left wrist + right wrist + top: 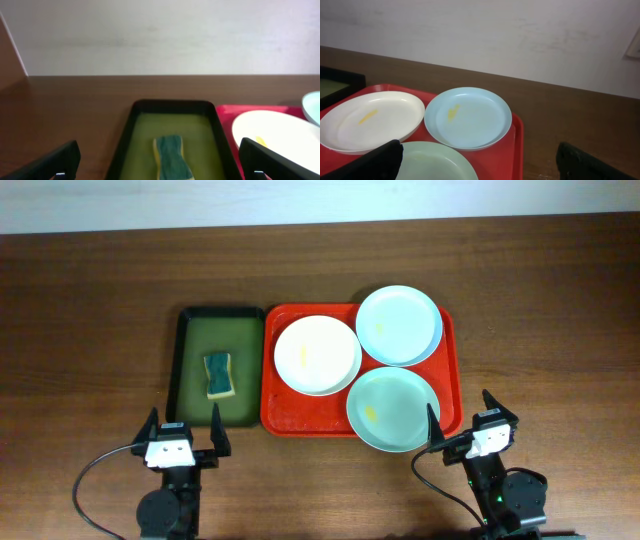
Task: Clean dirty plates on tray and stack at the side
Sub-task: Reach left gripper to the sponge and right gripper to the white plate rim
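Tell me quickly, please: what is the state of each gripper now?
Left gripper: open, holding nothing.
Right gripper: open, holding nothing.

Dark green tray (pixel 215 335) on brown table (pixel 80 300); sponge (pixel 219 375) in tray middle; white wall (pixel 300 200) at 12 o'clock.

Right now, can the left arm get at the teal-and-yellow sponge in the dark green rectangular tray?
Probably yes. The left gripper stands open at the near edge of the dark green rectangular tray, with the teal-and-yellow sponge straight ahead and nothing lying between them.
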Available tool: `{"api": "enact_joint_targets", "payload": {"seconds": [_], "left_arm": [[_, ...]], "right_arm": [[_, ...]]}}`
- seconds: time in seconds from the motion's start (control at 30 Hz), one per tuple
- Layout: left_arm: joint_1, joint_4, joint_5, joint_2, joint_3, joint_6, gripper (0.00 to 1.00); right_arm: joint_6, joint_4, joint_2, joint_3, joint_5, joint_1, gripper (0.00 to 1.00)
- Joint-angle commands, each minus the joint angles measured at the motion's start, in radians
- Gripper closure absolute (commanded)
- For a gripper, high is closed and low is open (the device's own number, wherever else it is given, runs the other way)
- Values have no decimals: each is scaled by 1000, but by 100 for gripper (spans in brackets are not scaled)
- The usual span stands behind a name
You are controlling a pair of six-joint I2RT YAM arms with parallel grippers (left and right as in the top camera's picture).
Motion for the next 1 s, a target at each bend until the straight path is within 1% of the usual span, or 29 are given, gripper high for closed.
{"api": "enact_joint_targets", "payload": {"seconds": [0.0, 0.17, 0.23, 0.27, 0.3, 0.37, 0.43, 0.47, 0.53, 0.57, 0.6, 0.63, 0.67, 0.73, 0.77, 0.87, 0.9, 0.93, 0.97], "left_arm": [[-3, -22, 51, -5, -1, 14, 1], [-3, -6, 52, -5, -1, 15, 1], [-3, 73, 52, -5, 3, 15, 1], [-3, 69, 55, -5, 34, 15, 1], [-3, 23, 76, -5, 79, 15, 1], [-3, -162, 88, 11, 224, 15, 1], [-3, -302, 97, 90, 409, 15, 1], [-3, -341, 108, 137, 481, 15, 1], [-3, -427, 156, 271, 637, 16, 0], [-3, -498, 177, 370, 735, 16, 1], [-3, -592, 201, 491, 848, 17, 1], [-3, -701, 236, 621, 966, 46, 1], [-3, -850, 271, 785, 1104, 81, 1], [-3, -1042, 271, 1022, 1279, 80, 1], [-3, -1104, 282, 1109, 1324, 79, 1], [-3, -1122, 359, 1240, 1339, 79, 1], [-3, -1116, 356, 1272, 1339, 79, 24], [-3, -1113, 356, 1292, 1339, 79, 83], [-3, -1112, 324, 1327, 1339, 25, 100]], "right_arm": [[-7, -4, -1, -5, -12, -1, 1], [-7, -4, -1, -5, -12, -1, 1], [-7, -4, -1, -5, -12, -1, 1], [-7, -4, -1, -5, -12, -1, 1], [-7, -4, -1, -5, -12, -1, 1], [-7, -4, -1, -5, -12, 0, 1], [-7, -4, -1, -5, -12, -1, 1], [-7, -4, -1, -5, -12, 0, 1], [-7, -4, -1, -5, -12, 0, 2], [-7, -4, -1, -5, -12, -1, 1], [-7, -4, -1, -5, -12, -1, 2], [-7, -4, -1, -5, -12, 0, 1], [-7, -4, -1, -5, -12, 0, 1], [-7, -4, -1, -5, -12, 0, 1], [-7, -4, -1, -5, -12, 0, 1], [-7, -4, -1, -5, -12, -1, 1], [-7, -4, -1, -5, -12, 0, 1], [-7, -4, -1, -5, -12, -1, 1], [-7, -4, -1, -5, -12, 0, 1]]}}
